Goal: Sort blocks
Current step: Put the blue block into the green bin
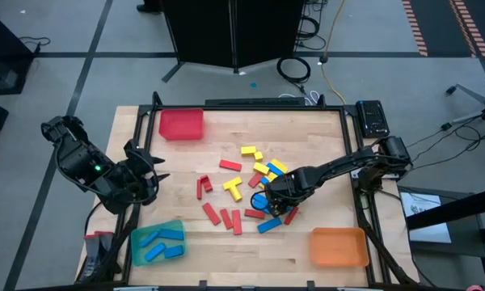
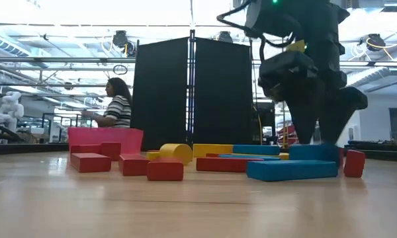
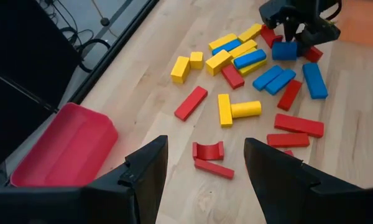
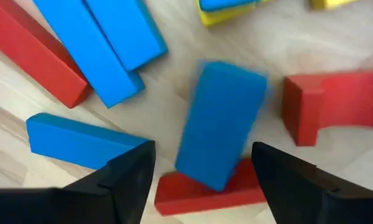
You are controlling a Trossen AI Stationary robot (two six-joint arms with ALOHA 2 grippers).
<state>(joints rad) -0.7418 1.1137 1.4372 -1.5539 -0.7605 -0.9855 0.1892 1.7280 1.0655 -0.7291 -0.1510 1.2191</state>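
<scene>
Blocks in red, blue and yellow lie scattered over the middle of the wooden table, with a few blue ones already in the green tray at about 7 o'clock from the pile. One blue block sits between the spread fingers of the right gripper, which is down in the pile's 4 o'clock part; its lower end overlaps a red block, and whether the fingers touch it cannot be told. The left gripper waits at 9 o'clock by the table edge, jaws wide and holding nothing. Red tray sits at 11 o'clock, orange tray at 5 o'clock
</scene>
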